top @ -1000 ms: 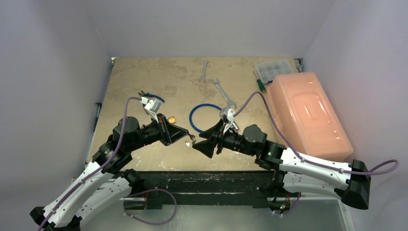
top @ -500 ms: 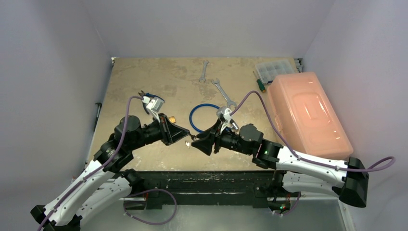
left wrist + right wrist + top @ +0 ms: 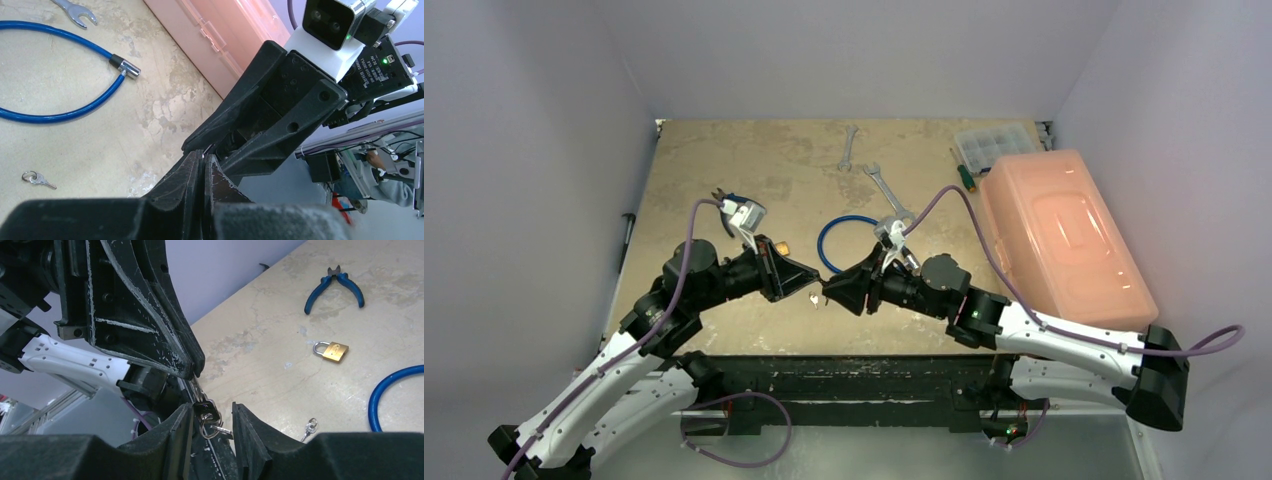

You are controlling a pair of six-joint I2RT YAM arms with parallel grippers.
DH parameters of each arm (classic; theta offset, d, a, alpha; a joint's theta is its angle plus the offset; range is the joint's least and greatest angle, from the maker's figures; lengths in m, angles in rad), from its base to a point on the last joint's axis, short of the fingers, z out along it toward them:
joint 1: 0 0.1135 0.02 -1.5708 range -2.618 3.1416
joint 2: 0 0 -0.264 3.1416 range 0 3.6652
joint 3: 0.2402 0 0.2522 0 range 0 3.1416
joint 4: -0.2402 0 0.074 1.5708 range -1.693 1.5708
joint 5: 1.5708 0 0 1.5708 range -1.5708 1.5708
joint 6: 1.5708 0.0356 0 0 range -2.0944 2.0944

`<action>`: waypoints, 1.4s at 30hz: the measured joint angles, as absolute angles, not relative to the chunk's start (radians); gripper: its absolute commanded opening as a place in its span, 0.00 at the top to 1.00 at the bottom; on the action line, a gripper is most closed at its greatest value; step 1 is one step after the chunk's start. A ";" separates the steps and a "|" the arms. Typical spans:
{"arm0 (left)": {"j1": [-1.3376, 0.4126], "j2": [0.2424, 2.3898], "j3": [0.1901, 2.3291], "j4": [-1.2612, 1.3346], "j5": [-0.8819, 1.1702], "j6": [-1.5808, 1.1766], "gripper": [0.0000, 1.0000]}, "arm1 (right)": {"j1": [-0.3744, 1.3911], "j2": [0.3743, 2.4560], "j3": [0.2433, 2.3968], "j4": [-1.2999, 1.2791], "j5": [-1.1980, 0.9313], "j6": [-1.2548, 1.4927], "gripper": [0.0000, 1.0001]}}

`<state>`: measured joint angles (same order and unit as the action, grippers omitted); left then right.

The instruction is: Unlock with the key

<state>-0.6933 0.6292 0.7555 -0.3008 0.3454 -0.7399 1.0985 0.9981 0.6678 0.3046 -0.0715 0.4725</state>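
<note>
from above, shows the left gripper (image 3: 816,283) and right gripper (image 3: 829,290) tip to tip over the table (image 3: 724,170), with the key (image 3: 814,298) lying flat on it just beside the tips. from the left wrist, shows the left fingers (image 3: 190,175) pressed shut and the key (image 3: 37,179) loose on the table. from the right wrist, shows the left tips pinching a black-headed key bunch (image 3: 206,412), hanging between the right fingers (image 3: 175,435), spread wider than the bunch; padlock (image 3: 332,351) well beyond.

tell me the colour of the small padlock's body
Brass gold, under a silver shackle; the small metal padlock shows best in the right wrist view.
</note>
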 measured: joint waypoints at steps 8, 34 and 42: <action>-0.693 0.631 0.756 -0.297 0.344 -0.739 1.00 | 1.092 0.987 0.668 0.307 -0.099 0.480 0.92; -0.694 0.671 0.782 -0.323 0.323 -0.737 0.24 | 1.086 0.849 0.583 0.359 -0.038 0.524 1.00; -0.694 0.656 0.801 -0.353 0.295 -0.720 0.25 | 1.080 0.746 0.548 0.252 0.100 0.545 1.00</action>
<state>-0.6941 0.6563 0.8005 -0.3534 0.2947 -0.7197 1.0801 0.7464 0.5476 0.2520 0.1001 0.5453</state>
